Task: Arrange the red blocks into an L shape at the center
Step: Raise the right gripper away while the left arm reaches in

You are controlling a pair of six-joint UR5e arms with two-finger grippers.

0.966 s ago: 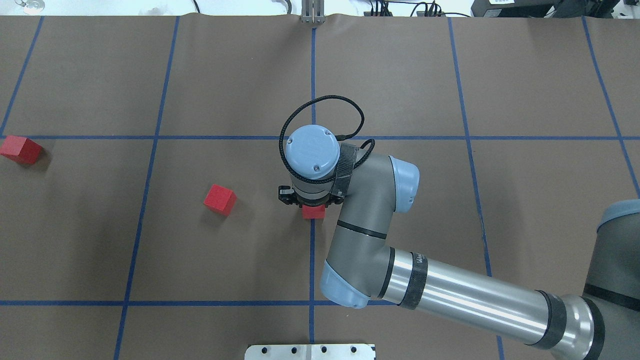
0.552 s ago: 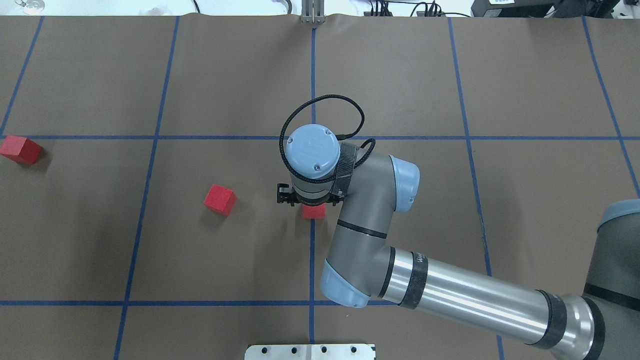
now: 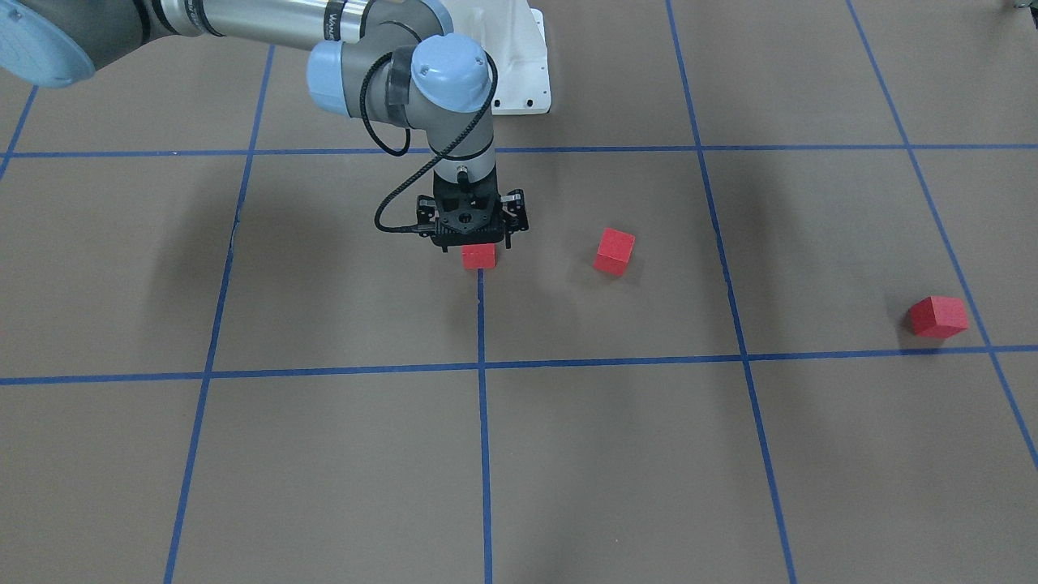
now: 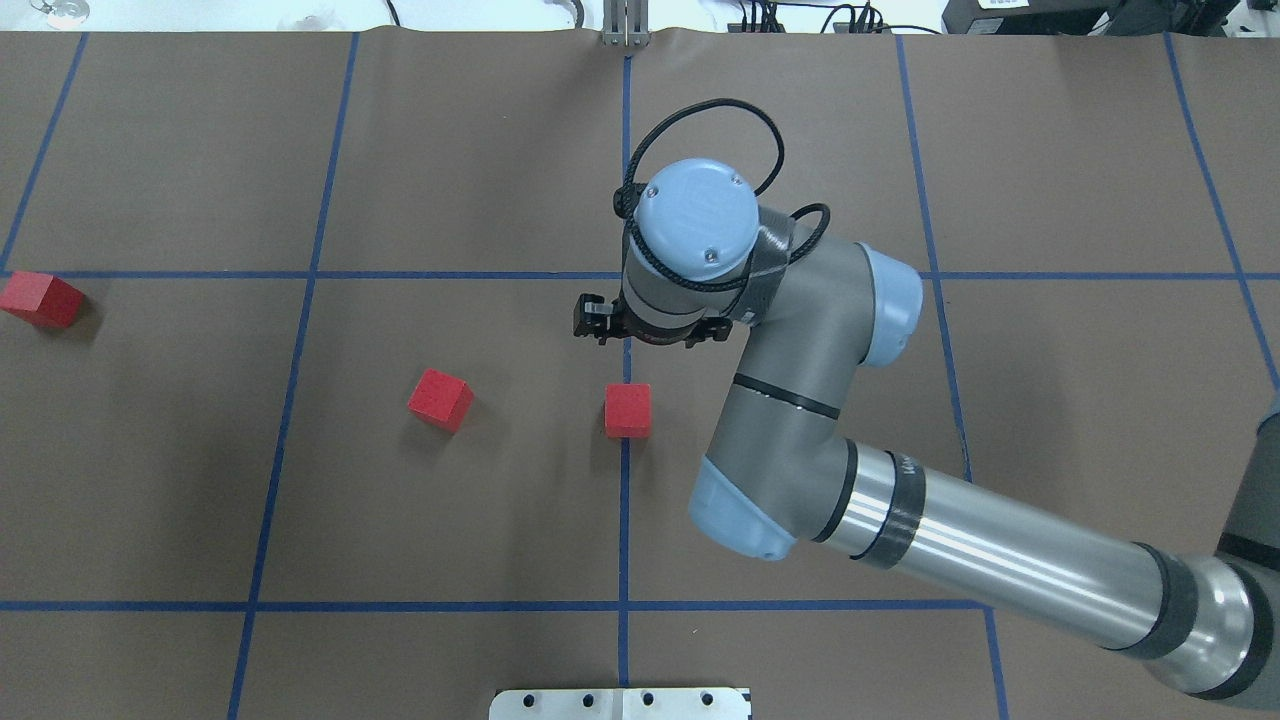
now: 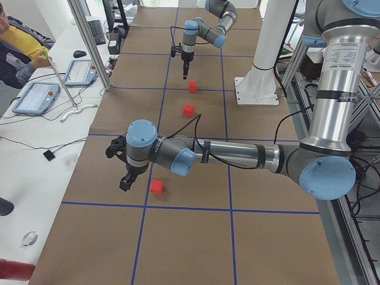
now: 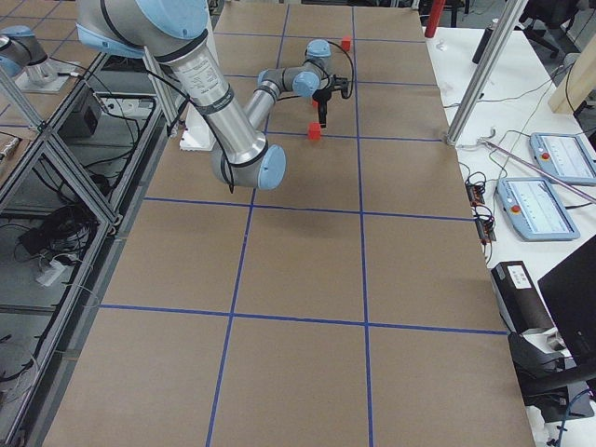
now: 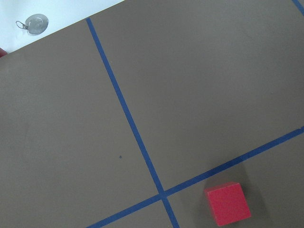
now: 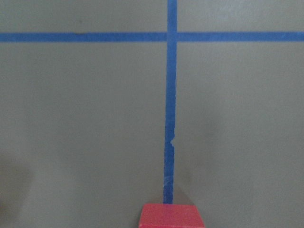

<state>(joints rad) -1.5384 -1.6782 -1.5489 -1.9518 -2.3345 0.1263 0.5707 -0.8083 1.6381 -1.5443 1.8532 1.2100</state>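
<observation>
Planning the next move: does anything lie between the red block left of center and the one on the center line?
Nothing visible: only brown paper separates the loose block and the center block; the right hand hangs clear.

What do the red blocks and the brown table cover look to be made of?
Red blocks: matte, crisp-edged, evenly coloured, no glare; maybe painted wood or foam, cannot tell which. Brown cover: dull paper-like sheet, its far edge slightly rippled.

right arm (image 4: 780, 430): grey shell | pale-blue caps | silver tube | black cable (image 4: 720, 100) | black pincer (image 3: 473, 240)
</observation>
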